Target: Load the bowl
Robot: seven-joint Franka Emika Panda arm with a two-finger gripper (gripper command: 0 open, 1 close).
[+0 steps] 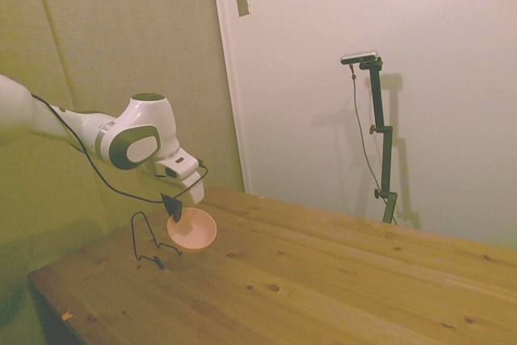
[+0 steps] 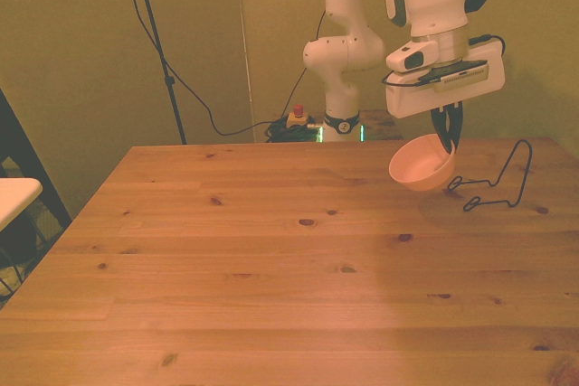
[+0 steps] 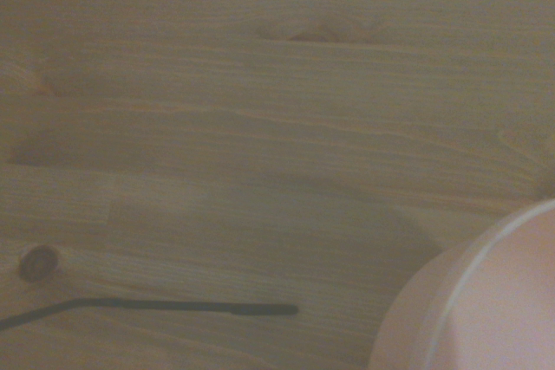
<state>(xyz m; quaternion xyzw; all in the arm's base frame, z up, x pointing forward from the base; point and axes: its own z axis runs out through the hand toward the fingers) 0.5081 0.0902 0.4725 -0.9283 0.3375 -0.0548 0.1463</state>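
Peach-pink bowl (image 2: 422, 164) hangs tilted above the table (image 2: 271, 259), its rim pinched by the tool (image 2: 445, 140); no readable writing.

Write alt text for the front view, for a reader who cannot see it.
A white robot arm's pincer grips the rim of a small peach-pink bowl and holds it in the air above a wooden table, tilted, near the front view's right. A black wire rack stands on the table just to the bowl's right.
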